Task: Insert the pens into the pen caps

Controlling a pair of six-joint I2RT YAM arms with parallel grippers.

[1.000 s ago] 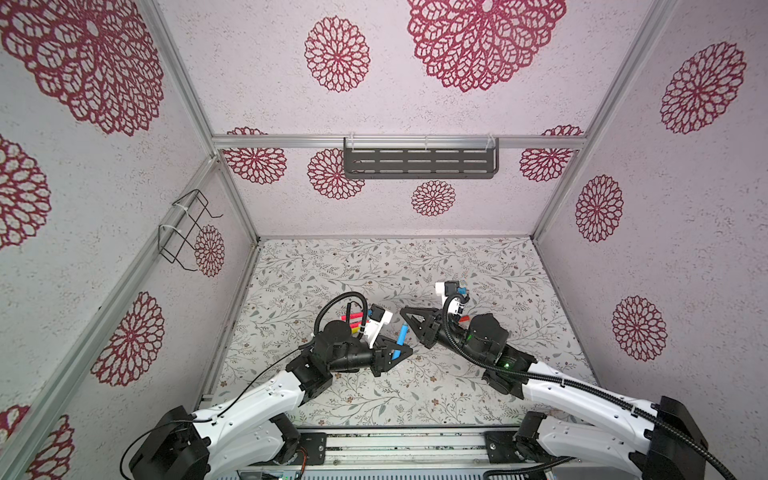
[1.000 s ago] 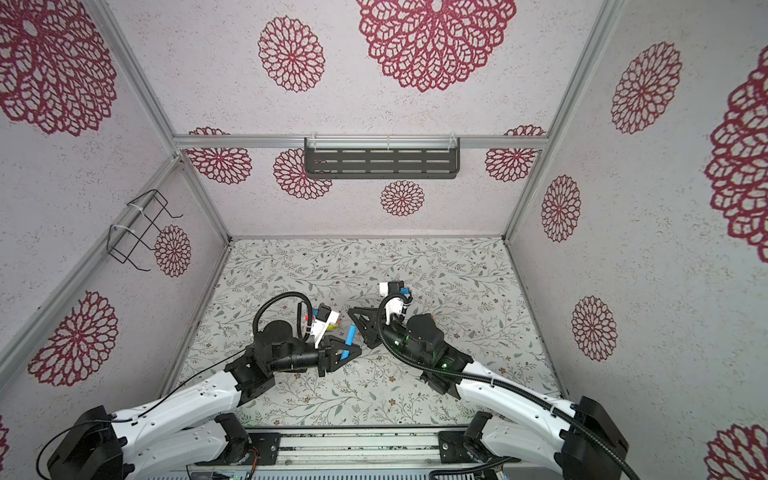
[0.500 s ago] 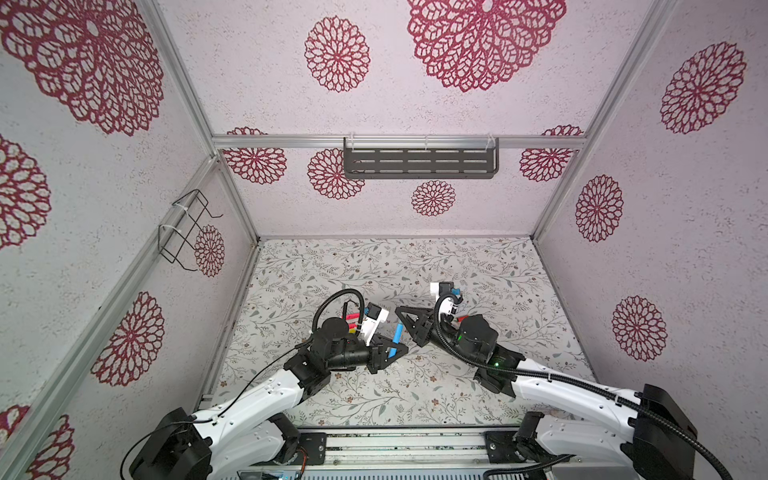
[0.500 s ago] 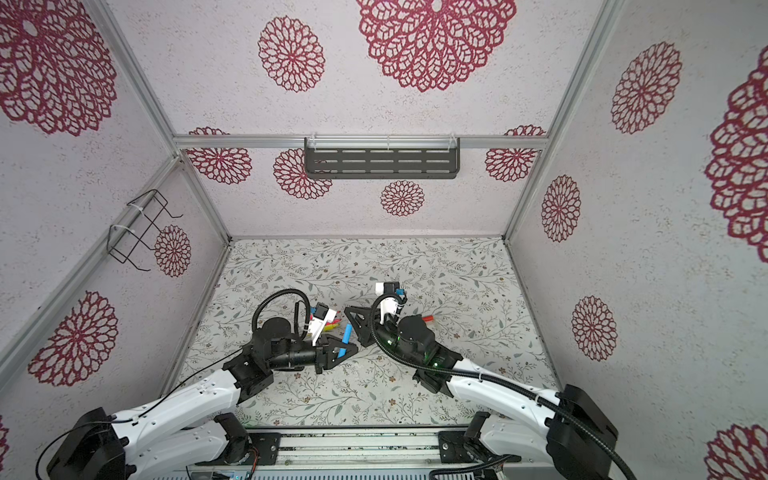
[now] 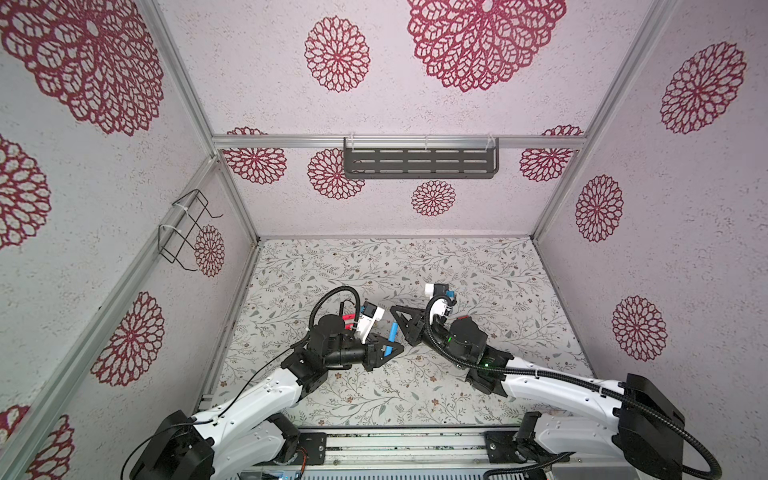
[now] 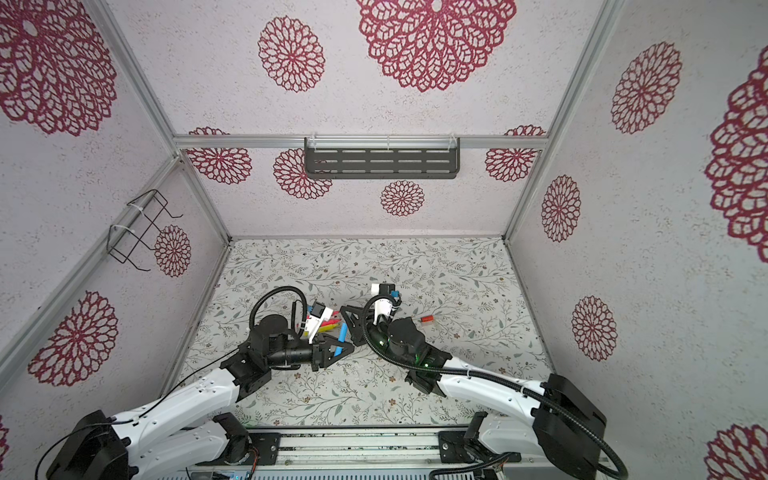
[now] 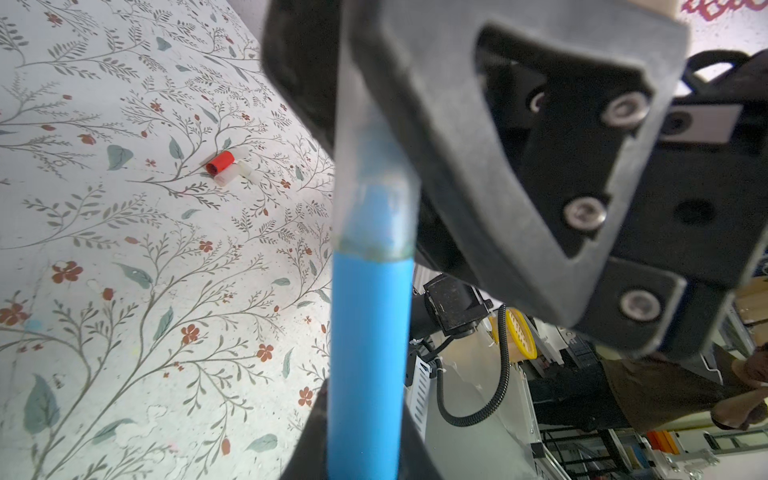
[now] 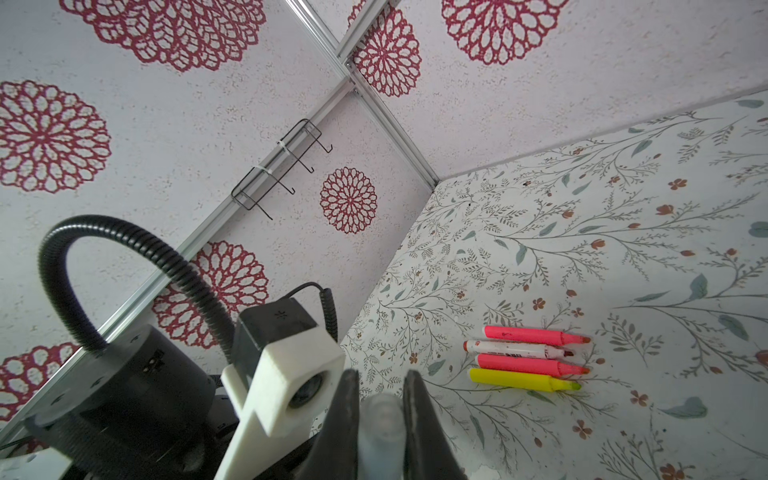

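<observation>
My left gripper (image 5: 387, 352) (image 6: 337, 352) (image 7: 365, 424) is shut on the barrel of a blue pen (image 5: 391, 337) (image 6: 342, 337) (image 7: 368, 345), holding it off the table. My right gripper (image 5: 398, 319) (image 6: 348, 319) (image 8: 381, 395) meets it from the right and is shut on a pale translucent pen cap (image 8: 381, 419) (image 7: 374, 187). That cap sits over the pen's tip, with blue showing through it. Two pink pens (image 8: 528, 334), a white one (image 8: 515, 349) and a yellow one (image 8: 519, 380) lie side by side on the table. A red cap (image 7: 219, 163) (image 6: 427, 319) lies beside two pale caps (image 7: 226, 177).
The lying pens (image 6: 328, 326) sit just behind the left wrist camera mount. A dark slotted shelf (image 5: 419, 163) hangs on the back wall and a wire rack (image 5: 185, 228) on the left wall. The floral table (image 5: 374, 266) ends at a metal rail (image 5: 407, 444) in front.
The right gripper has moved left with the cap onto the tip of the blue pen. The left gripper shifted slightly left and back with the pen.
</observation>
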